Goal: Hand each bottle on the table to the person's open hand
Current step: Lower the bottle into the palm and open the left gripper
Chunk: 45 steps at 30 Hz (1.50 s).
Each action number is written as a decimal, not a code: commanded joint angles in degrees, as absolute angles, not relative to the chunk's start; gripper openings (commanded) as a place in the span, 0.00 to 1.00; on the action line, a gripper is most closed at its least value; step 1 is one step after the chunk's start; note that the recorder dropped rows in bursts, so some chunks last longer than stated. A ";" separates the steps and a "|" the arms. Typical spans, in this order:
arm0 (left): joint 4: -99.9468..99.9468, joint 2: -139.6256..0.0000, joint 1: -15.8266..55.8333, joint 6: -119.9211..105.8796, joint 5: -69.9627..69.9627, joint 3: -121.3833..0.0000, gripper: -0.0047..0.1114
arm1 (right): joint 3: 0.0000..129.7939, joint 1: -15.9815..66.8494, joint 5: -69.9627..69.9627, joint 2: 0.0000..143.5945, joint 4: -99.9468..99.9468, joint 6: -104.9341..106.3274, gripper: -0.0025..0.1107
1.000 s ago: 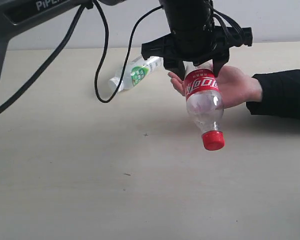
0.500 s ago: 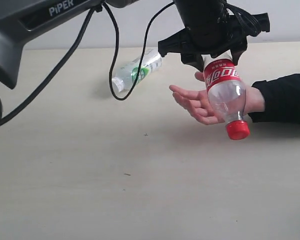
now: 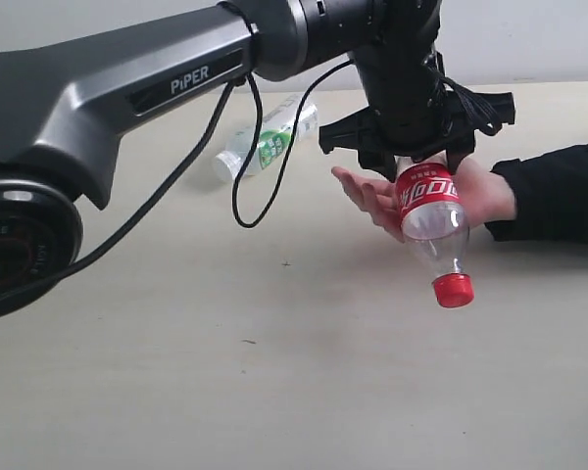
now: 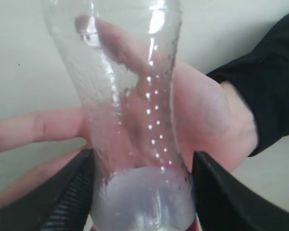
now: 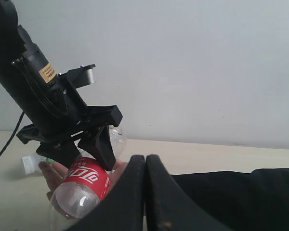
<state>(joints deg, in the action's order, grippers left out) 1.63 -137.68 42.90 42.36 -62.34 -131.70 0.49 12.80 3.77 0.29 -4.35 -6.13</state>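
My left gripper (image 3: 418, 162) is shut on the clear bottle with the red label (image 3: 429, 211), holding it by its base with the red cap (image 3: 453, 290) hanging down. The bottle rests against the person's open hand (image 3: 372, 196). In the left wrist view the clear bottle (image 4: 130, 110) sits between the black fingers (image 4: 70, 192) with the palm (image 4: 202, 115) right behind it. A clear bottle with a green-marked label (image 3: 265, 142) lies on the table (image 3: 176, 372) at the back. My right gripper (image 5: 145, 192) is shut and empty, and sees the red-label bottle (image 5: 84, 185).
The person's black sleeve (image 3: 559, 186) reaches in from the right edge. A black cable (image 3: 250, 186) loops down from the left arm (image 3: 157, 88) near the lying bottle. A pale wall (image 5: 192, 62) stands behind the table.
The left arm has lowered the red-label bottle and drawn it a little leftward, onto the open hand. The cap now hangs lower, below the hand.
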 commanded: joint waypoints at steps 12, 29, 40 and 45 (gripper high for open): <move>1.24 -138.33 42.81 42.32 -61.57 -132.07 0.04 | 0.32 12.62 3.79 0.00 -4.42 -6.09 0.02; 1.46 -138.46 42.81 41.71 -61.55 -132.07 0.66 | 0.32 12.62 3.79 0.00 -4.42 -6.09 0.02; 1.46 -138.46 42.81 40.68 -61.05 -132.07 0.66 | 0.32 12.62 3.79 0.00 -4.42 -6.09 0.02; 1.46 -137.95 42.81 40.44 -60.63 -132.07 0.66 | 0.32 12.62 3.79 0.00 -4.42 -6.09 0.02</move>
